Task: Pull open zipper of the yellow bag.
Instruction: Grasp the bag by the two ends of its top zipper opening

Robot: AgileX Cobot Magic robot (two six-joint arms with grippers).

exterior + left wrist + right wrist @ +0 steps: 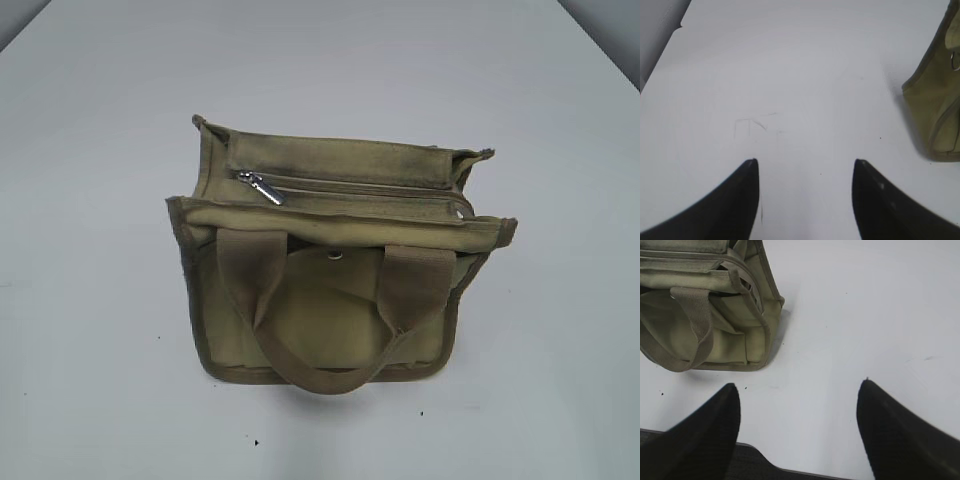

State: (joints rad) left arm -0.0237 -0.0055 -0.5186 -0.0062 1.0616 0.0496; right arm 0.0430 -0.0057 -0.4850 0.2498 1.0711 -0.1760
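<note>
1 yellow bag is seen on 1 white bench. 2 handles are counted on the bag, with the front handle looped low and the other one mostly hidden behind it. 1 zipper is seen along the top, and 1 silver pull tab is found at its left end. 1 round metal snap is seen on the front. 2 grippers are counted, the left gripper and the right gripper, and 2 dark fingers are shown on each.
</note>
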